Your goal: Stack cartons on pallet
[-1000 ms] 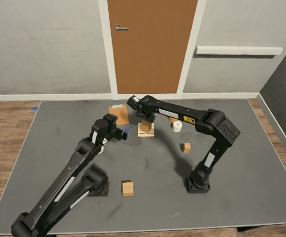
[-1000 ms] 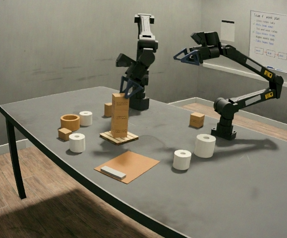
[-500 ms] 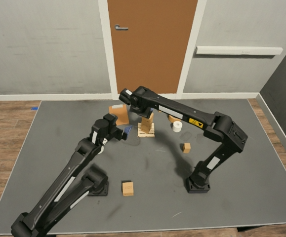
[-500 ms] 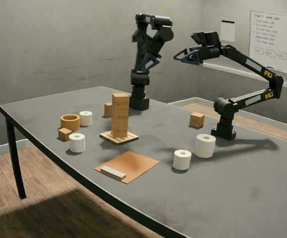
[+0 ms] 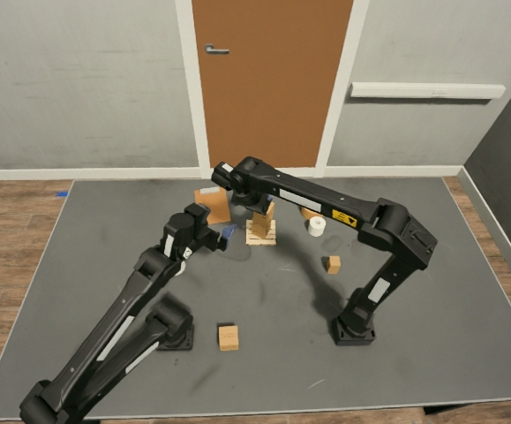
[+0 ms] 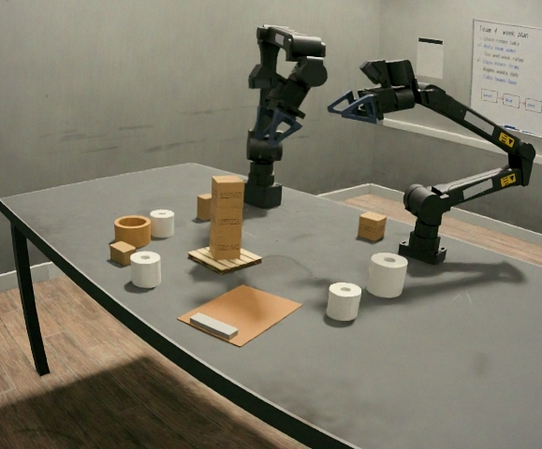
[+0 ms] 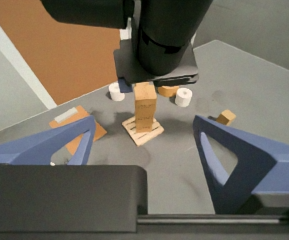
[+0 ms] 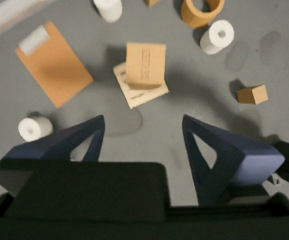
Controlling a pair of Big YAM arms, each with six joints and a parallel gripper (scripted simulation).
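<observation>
The loose brown cube-shaped cardboard carton (image 5: 228, 338) (image 6: 372, 225) sits beside the left arm's base, back from the left end effector (image 5: 229, 235) (image 6: 336, 109) (image 7: 144, 120), fingers apart. The right end effector (image 5: 269, 198) (image 6: 267, 141) (image 7: 150, 86) (image 8: 143, 120), also spread and ungripping, is farther off.

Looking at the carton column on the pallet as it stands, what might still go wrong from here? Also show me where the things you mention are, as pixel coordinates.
The right fingers (image 6: 279, 126) hang above the column (image 6: 227, 220) (image 7: 145, 107); a dip or sideways swing might topple it. The fourth carton (image 5: 229, 337) (image 6: 372, 225) likely lies apart, and if its hidden number isn't the smallest, simply topping the column would break the order.
</observation>
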